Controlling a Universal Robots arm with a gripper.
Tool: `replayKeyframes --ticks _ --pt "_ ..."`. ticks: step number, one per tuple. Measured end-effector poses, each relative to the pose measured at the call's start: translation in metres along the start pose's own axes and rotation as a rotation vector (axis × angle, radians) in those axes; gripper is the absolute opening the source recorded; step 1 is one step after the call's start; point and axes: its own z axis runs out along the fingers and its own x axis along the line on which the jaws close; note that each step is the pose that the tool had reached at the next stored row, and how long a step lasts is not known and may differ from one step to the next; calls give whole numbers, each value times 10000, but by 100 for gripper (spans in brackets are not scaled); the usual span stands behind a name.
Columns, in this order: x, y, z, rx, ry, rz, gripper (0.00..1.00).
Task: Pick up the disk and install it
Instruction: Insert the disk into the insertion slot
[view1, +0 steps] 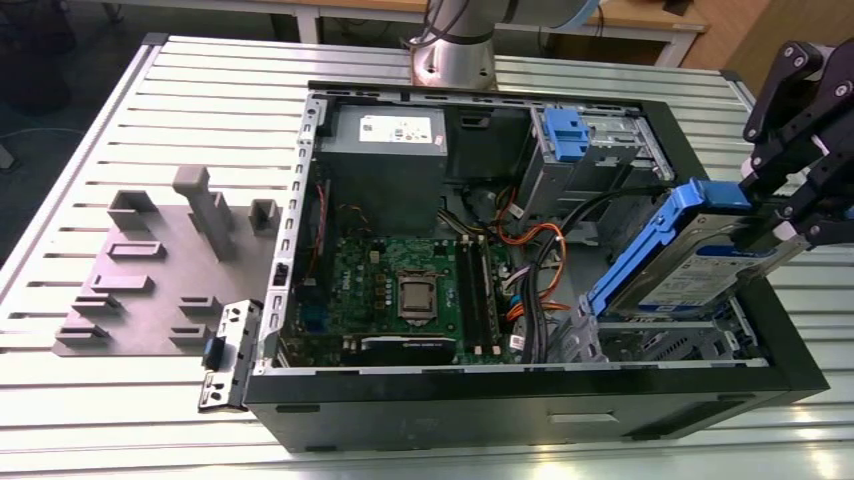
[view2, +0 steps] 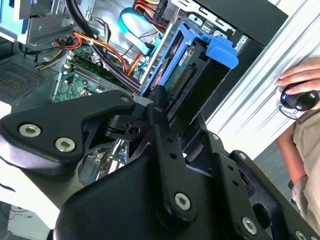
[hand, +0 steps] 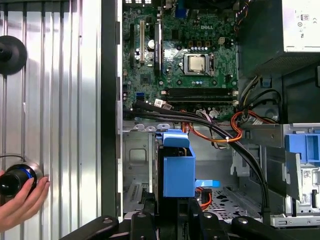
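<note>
Tilted disk (view1: 687, 265) above computer case (view1: 534, 385), gripper (view1: 771, 222) clenched on its upper end, exterior view's right

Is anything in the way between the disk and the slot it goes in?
Nothing visible blocks it. The claw holds the disk tilted, its lower end at the open metal drive cage. Black and orange cables run close beside the cage, not across its opening.

One disk (view1: 694, 268), one open computer case (view1: 534, 398), one hand (hand: 22, 197)
</note>
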Motion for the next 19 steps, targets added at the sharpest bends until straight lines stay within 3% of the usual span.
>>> replayKeyframes --ticks 11,19 --pt "1 -1 18 1 -2 -1 35" --pt "5 -4 112 1 -1 -3 35"
